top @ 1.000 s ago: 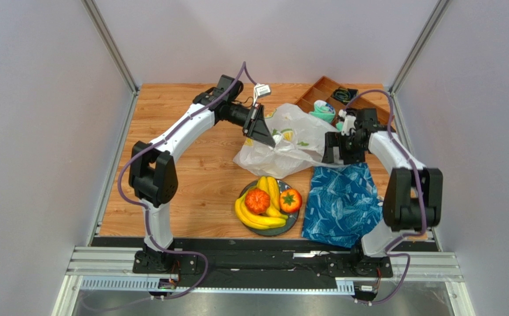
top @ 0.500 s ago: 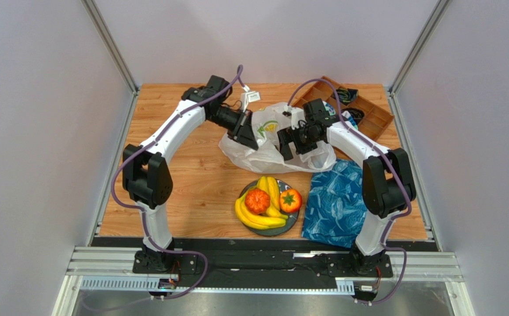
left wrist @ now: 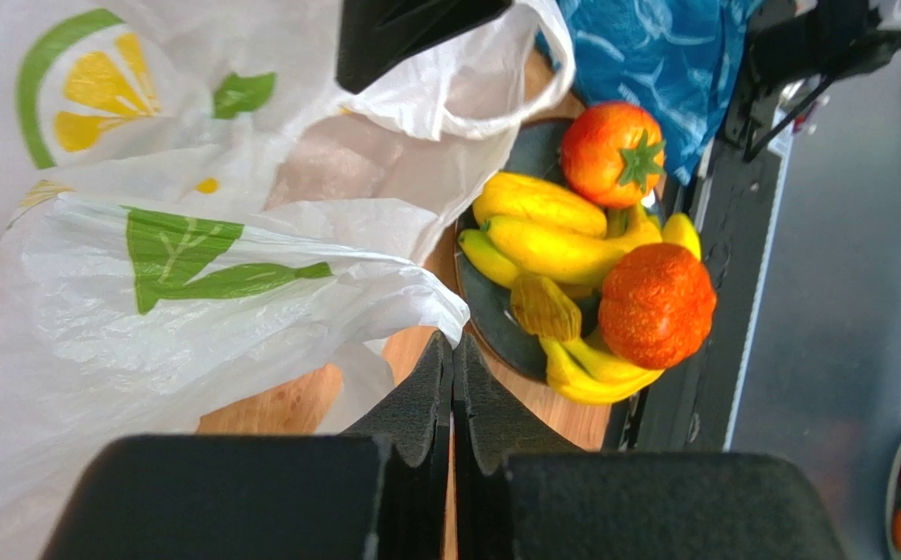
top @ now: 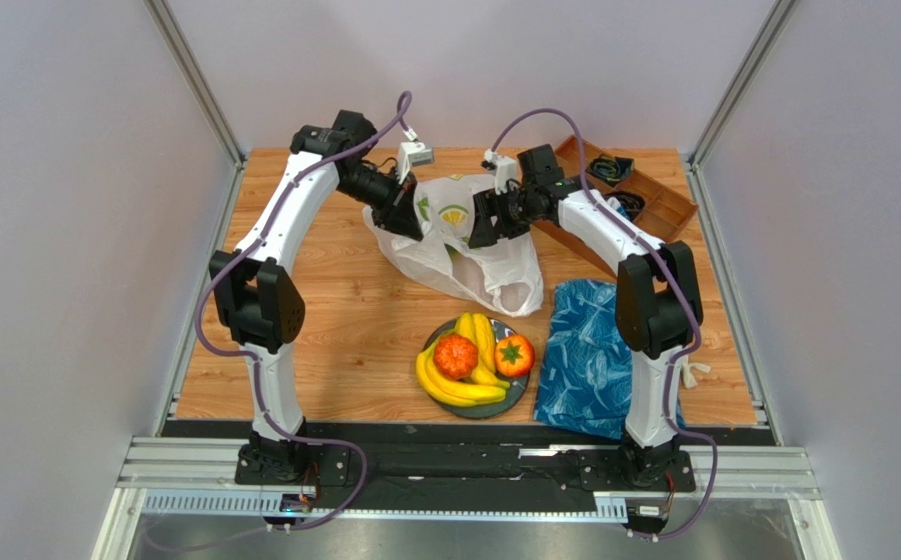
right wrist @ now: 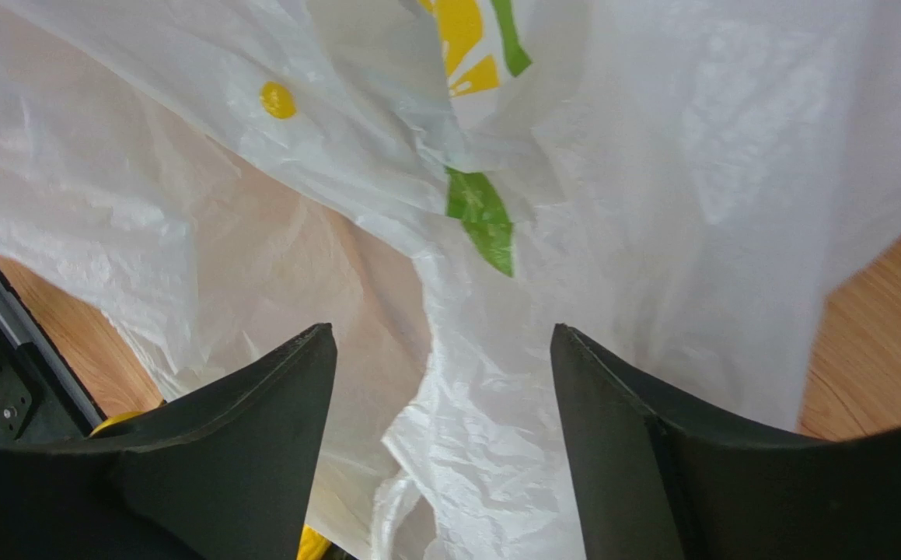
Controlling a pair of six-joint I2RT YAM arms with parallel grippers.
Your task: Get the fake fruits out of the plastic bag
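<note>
The wooden table (top: 338, 327) carries everything, with the 2 arms reaching from its near edge toward the far side. The plastic bag (top: 467, 251) is the largest thing on it: white, translucent, printed with a lemon slice. It sits at the middle of the far half and is raised between both grippers. Its lower end drapes toward the near edge and stops near the plate.

The blue patterned cloth (top: 589, 350) lies flat by the near right part of the table, just beside the plate. A wooden tray (top: 653, 210) with compartments sits in the far right corner.

The dark plate (left wrist: 492, 321) rests near the middle of the near edge and holds the fake fruits, all outside the bag. The yellow banana bunches (top: 457, 389) lie across the plate. The orange ball (top: 456, 355) sits on top of them, and the red-orange fruit (top: 514, 355) with a green stem sits at the right rim.

The left gripper (left wrist: 453, 344) has its jaws pressed together, pinching a fold at the bag's left upper edge. The right gripper (right wrist: 443, 338) has its jaws spread at the bag's right upper side, with crumpled film lying between the 2 fingers (right wrist: 245, 408).
</note>
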